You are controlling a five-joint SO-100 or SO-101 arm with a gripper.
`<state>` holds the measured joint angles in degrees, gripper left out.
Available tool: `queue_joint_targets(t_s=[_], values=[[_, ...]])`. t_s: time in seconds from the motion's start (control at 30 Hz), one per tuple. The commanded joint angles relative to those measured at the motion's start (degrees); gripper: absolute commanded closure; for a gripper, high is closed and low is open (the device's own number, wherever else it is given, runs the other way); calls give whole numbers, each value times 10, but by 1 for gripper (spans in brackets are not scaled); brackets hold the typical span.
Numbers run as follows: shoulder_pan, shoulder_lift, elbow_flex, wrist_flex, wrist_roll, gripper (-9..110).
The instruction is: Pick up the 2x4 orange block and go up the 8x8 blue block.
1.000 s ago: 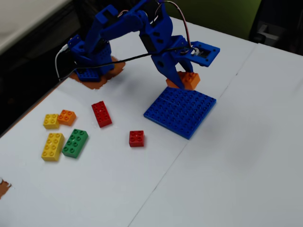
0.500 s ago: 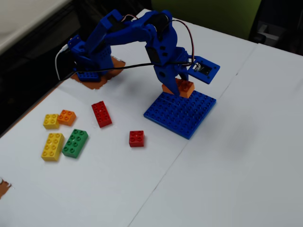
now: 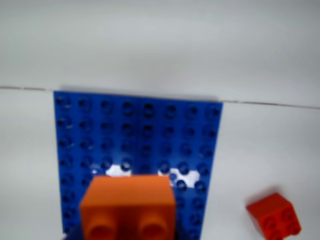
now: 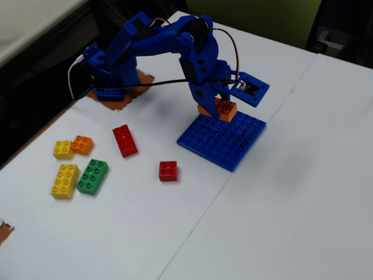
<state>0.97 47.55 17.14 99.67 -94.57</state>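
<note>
You've got the 2x4 orange block (image 4: 218,108) clamped in the gripper (image 4: 214,108), jaws closed on its sides, and it hangs over the far edge of the 8x8 blue block (image 4: 224,139) as the fixed view shows it. So the pick is done; you're in the placing step now. From that view I can't say whether the brick's underside is touching the plate's studs or sitting just above them — the gripper's body hides the join.

Look at the wrist view: the orange block (image 3: 128,206) fills the bottom of the picture, studs facing the camera, and the blue plate (image 3: 140,145) spreads out behind it, its edges running almost square to the frame. That tells you the brick is lined up roughly with the stud rows, which the fixed view can't confirm. What the wrist view won't give you is the jaws themselves; they're out of shot.

My read on the next move: bring the brick straight down, keep it level, and let its hollows meet the studs before you release. Come in tilted and it will likely perch crooked.

The fixed view also gives you the rest of the table: a red 2x2 brick (image 4: 168,170) near the plate's near-left side, which the wrist view catches too (image 3: 274,215), and off to the left a red 2x4 brick (image 4: 125,140), the green brick (image 4: 92,176) and others, all well clear.
</note>
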Motion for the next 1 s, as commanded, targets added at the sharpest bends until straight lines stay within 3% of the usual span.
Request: queue_joint_targets(t_s=[0.0, 0.97], values=[[7, 8, 0, 3, 1, 101], [19, 22, 4, 4, -8, 101]])
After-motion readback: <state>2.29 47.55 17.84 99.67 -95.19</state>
